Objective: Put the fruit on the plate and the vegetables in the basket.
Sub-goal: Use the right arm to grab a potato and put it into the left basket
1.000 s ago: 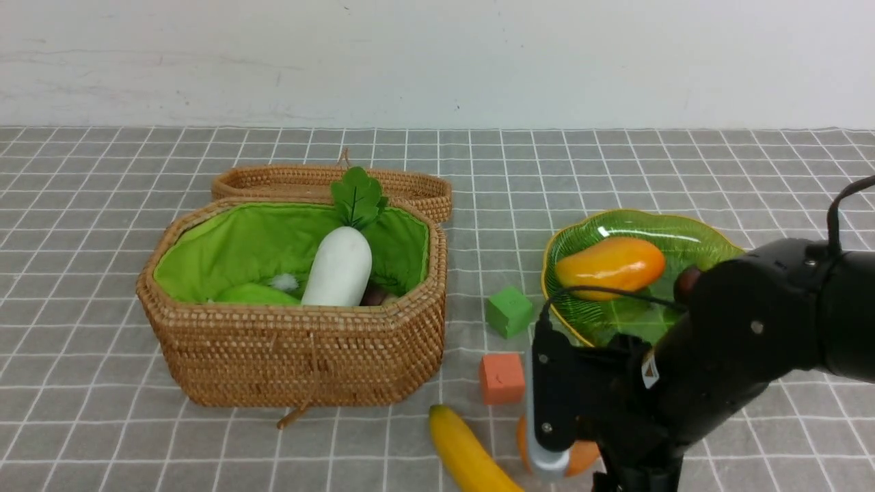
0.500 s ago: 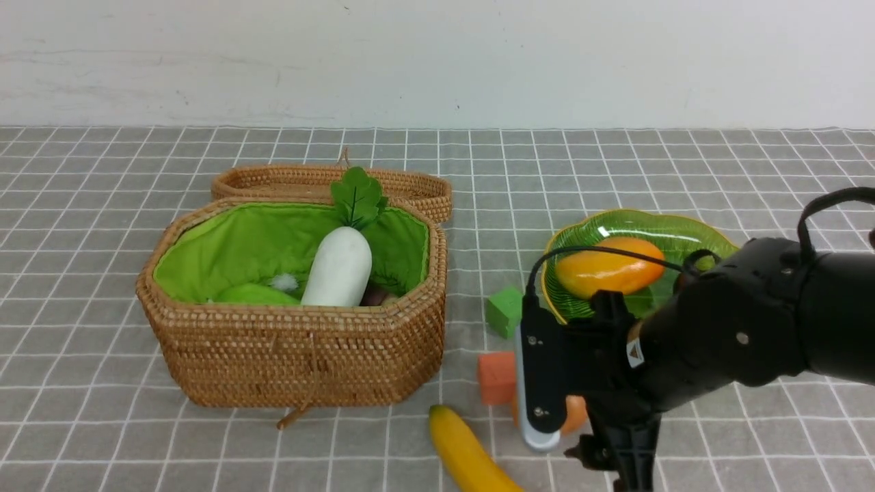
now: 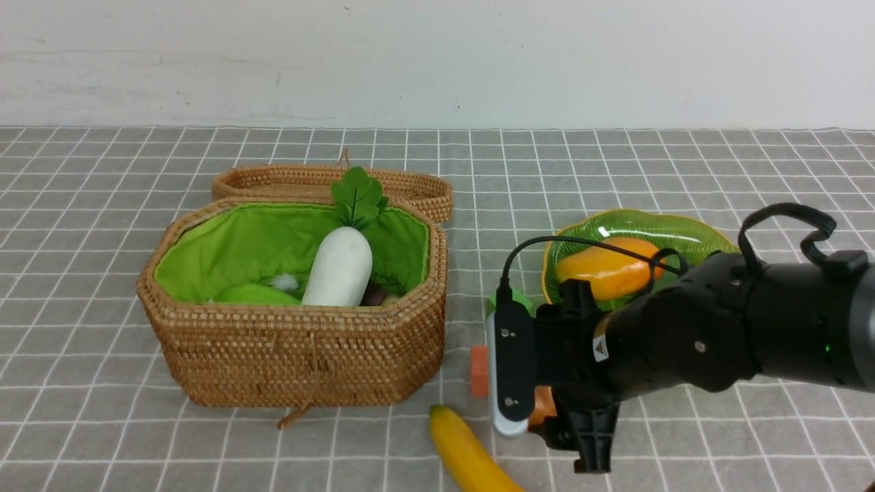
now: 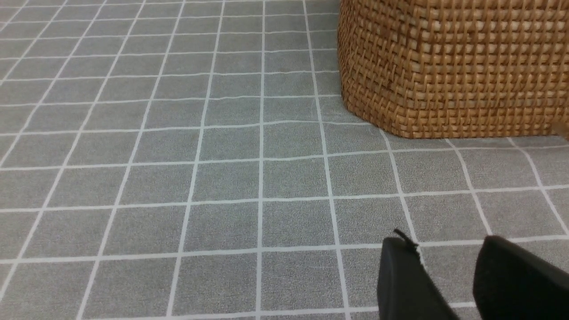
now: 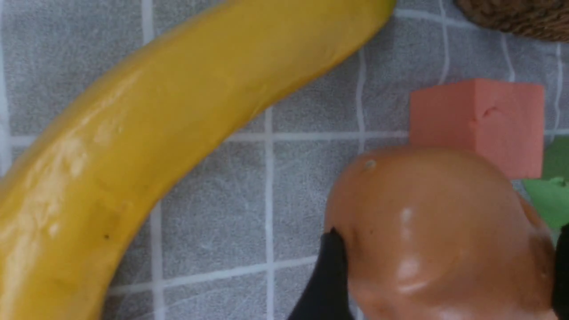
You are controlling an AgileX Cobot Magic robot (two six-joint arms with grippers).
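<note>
Front view: right arm reaches low across, right gripper (image 3: 557,427) w/ tan-orange potato (image 3: 543,404) between its fingers, beside banana (image 3: 472,454) on cloth; mango (image 3: 607,268) lies on plate (image 3: 690,231), radish (image 3: 338,266) stands in basket (image 3: 294,355). Left wrist view: left gripper (image 4: 462,278) fingers apart w/ nothing between, over grid cloth near basket wall. Right wrist view: fingers (image 5: 326,275) open around potato, orange cube (image 5: 478,122) just beyond.

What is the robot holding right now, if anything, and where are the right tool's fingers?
The right tool holds nothing; its fingers are open around the tan-orange potato, one finger on each side. The left tool holds nothing.
</note>
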